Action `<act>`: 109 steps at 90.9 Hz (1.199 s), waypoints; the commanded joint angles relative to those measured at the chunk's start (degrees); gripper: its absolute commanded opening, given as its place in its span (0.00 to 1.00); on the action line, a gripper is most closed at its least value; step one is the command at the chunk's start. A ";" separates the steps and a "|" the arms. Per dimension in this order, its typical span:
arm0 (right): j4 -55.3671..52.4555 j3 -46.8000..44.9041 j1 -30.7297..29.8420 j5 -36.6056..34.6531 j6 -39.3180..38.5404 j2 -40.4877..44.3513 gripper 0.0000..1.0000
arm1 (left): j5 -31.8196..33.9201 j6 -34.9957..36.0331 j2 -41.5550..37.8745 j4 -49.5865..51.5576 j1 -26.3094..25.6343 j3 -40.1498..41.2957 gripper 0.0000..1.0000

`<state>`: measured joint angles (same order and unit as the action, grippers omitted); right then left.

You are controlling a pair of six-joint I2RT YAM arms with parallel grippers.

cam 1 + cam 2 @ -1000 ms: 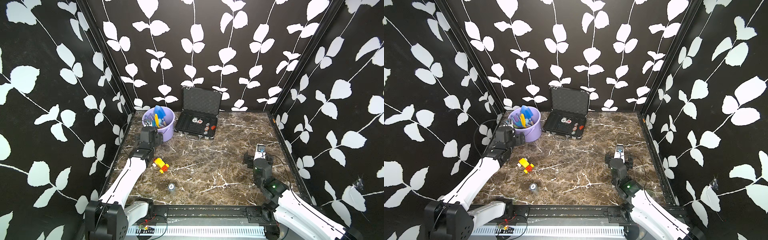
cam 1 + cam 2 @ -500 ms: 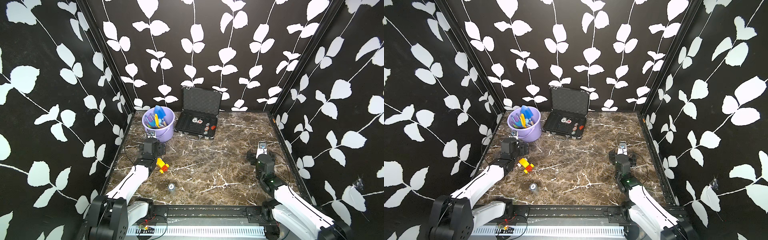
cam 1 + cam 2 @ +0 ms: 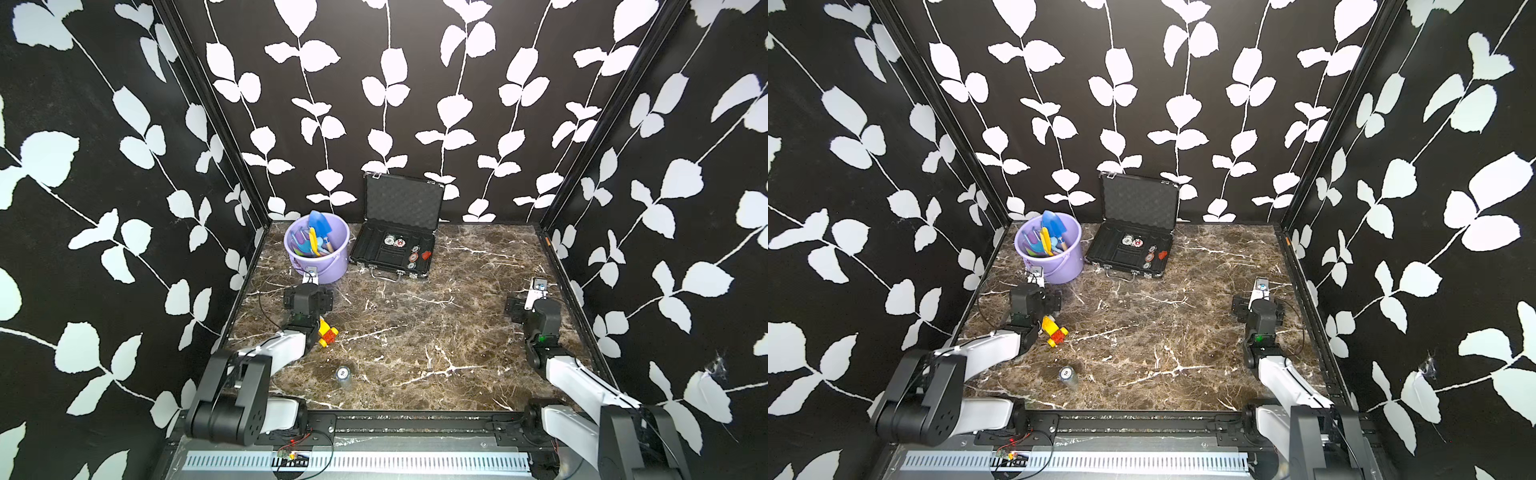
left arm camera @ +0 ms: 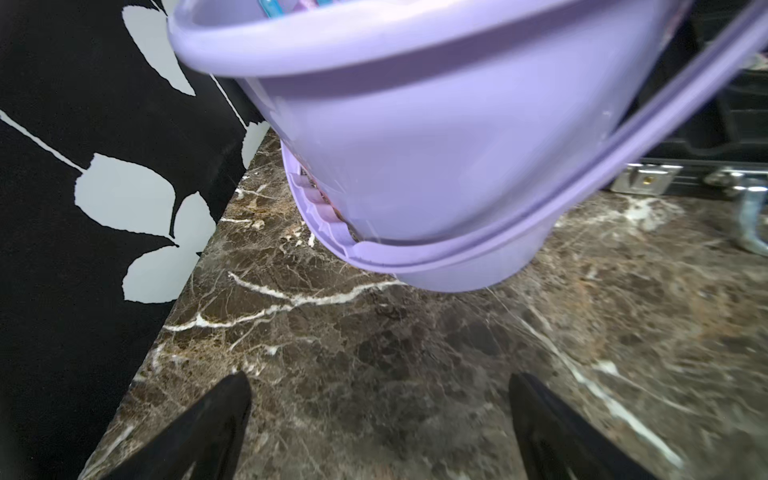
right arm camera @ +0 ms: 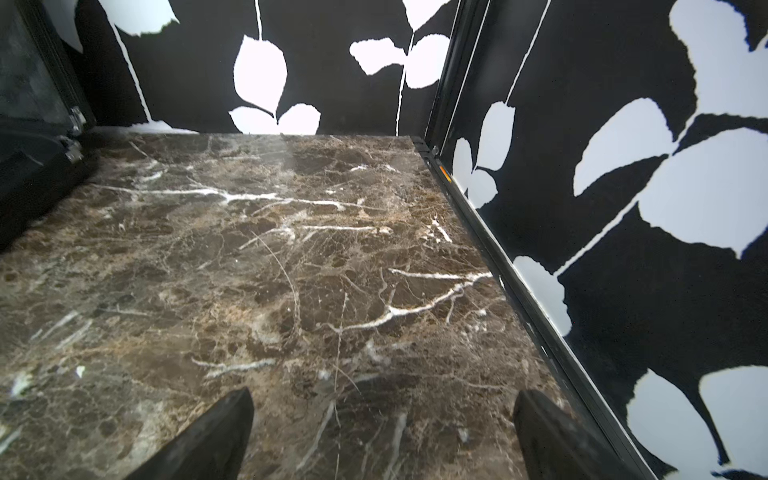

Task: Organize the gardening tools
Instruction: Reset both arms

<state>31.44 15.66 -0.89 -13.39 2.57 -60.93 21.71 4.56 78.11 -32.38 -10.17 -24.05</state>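
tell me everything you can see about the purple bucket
The purple bucket is lilac, smooth plastic, round and tapering to a narrower base, with a thick rolled rim. Its thin bail handle hangs folded down the near side. It stands upright on the marble table in the back left corner, beside the black case, with the gardening tools standing inside.

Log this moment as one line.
colourful plastic toy gardening tools: in lilac plastic bucket | left gripper: open, empty, facing bucket | right gripper: open, empty
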 commanded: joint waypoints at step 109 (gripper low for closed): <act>34.56 -3.27 4.31 22.06 -1.83 -23.62 0.99 | -4.00 1.58 11.57 -23.58 3.62 2.81 0.99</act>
<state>59.42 11.33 3.16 5.21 1.80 -82.00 17.82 6.83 90.30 -54.78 -6.81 -21.06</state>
